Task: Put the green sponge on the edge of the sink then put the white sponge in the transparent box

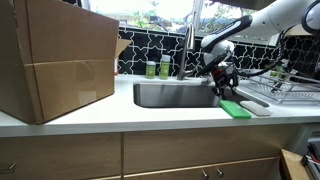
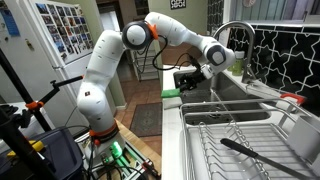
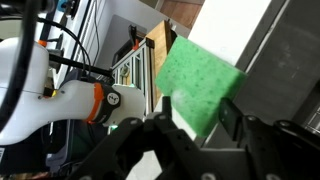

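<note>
The green sponge (image 1: 237,109) lies flat on the counter at the sink's front corner, also seen in an exterior view (image 2: 170,93). In the wrist view the green sponge (image 3: 200,75) fills the gap beyond my two black fingers. My gripper (image 1: 222,90) hovers just above and beside it, over the sink's end, also seen in an exterior view (image 2: 189,81). In the wrist view the gripper (image 3: 197,113) has its fingers spread and holds nothing. A pale object (image 1: 256,106) lies against the green sponge; I cannot tell whether it is the white sponge or the transparent box.
The steel sink (image 1: 170,96) has a tall faucet (image 1: 187,45) behind it. A large cardboard box (image 1: 55,60) stands on the counter. A wire dish rack (image 2: 235,140) holds a black utensil. Two green bottles (image 1: 157,68) stand at the back wall.
</note>
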Available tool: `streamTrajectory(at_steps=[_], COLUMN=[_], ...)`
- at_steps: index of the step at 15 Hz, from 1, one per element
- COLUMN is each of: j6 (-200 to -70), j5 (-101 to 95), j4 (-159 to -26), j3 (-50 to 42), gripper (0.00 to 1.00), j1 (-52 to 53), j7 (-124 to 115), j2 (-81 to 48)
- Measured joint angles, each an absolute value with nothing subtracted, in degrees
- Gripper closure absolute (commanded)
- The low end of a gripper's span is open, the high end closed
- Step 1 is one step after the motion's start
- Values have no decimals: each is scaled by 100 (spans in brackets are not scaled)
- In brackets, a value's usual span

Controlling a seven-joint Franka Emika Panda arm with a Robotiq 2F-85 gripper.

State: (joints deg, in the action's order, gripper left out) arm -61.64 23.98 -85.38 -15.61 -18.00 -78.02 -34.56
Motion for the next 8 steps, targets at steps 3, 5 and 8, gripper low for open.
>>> streamTrajectory(at_steps=[3, 5, 8], j6=[-6146, -6121, -6022], j5=[2319, 2118, 1703], j4=[-8344, -8225, -8129], j3=[-1671, -1754, -1824], gripper=[0, 0, 0], j1=[-1825, -1847, -1883], j7=[-7798, -7786, -7677], j2=[-3433, -3424, -3428])
